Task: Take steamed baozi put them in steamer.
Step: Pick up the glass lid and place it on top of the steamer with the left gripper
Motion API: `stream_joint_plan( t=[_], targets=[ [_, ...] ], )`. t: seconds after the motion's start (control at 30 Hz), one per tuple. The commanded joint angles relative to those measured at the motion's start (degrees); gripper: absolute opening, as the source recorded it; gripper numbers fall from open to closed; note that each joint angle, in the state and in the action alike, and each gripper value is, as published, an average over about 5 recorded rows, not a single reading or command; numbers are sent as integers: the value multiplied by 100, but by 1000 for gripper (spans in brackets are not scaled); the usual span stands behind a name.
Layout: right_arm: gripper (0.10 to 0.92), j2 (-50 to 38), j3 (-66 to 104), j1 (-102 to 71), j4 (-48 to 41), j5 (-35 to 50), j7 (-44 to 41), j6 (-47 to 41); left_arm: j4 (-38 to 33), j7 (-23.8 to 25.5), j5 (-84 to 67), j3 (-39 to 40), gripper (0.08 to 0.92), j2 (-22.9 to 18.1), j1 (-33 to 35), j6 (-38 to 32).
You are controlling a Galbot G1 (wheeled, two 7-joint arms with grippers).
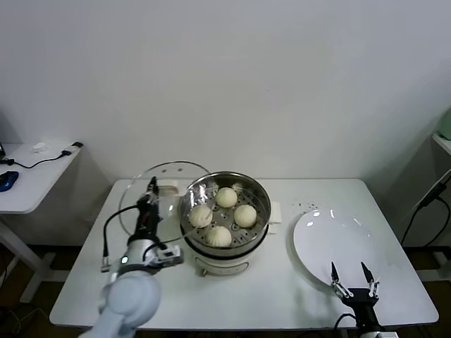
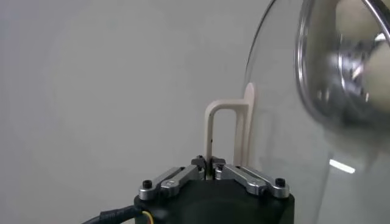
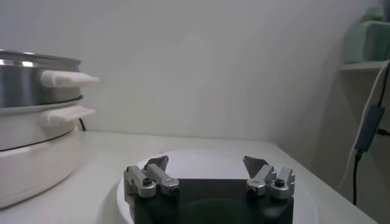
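The left wrist view shows something the head view does not show well: the left gripper [image 2: 211,170] has its fingers pressed together on the thin cream handle [image 2: 220,131] of the glass lid [image 2: 286,122]. The lid is held about level there, and the shiny pot shows blurry through the glass. In the head view the left arm reaches forward over the left part of the white table [image 1: 84,282]. Its gripper [image 1: 150,190] holds the lid [image 1: 134,201] roughly flat, just beside the left side of the steamer [image 1: 225,243].

The steamer sits near the middle of the table. Inside it lie all four steamed baozi [image 1: 226,197], close together on the floor with little holes.

To the right, a white plate [image 1: 331,243] lies flat on the table. The right gripper [image 1: 352,278] hangs low at the near edge of the plate, fingers spread wide apart and holding nothing. The right wrist view shows those spread fingers [image 3: 152,176] over the plate [image 3: 201,161], and the steamer's side [image 3: 30,122] with its cream handles.
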Motion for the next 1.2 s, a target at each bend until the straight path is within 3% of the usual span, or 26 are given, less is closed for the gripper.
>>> stream_joint_plan(
  t=[0.03,0.5,1.2],
  targets=[
    [823,14,-18,8,-86,-84,25,59,369,536,1386,1442,139,-1191,-729,588],
    [823,8,-35,-58,-200,-92,60,250,1146,459,1911,1723,139,-2006,-679,649],
    [823,73,-115,-65,-218,-127,79,336,1752,99,1997,1562,139,-2157,-642,579]
  ],
)
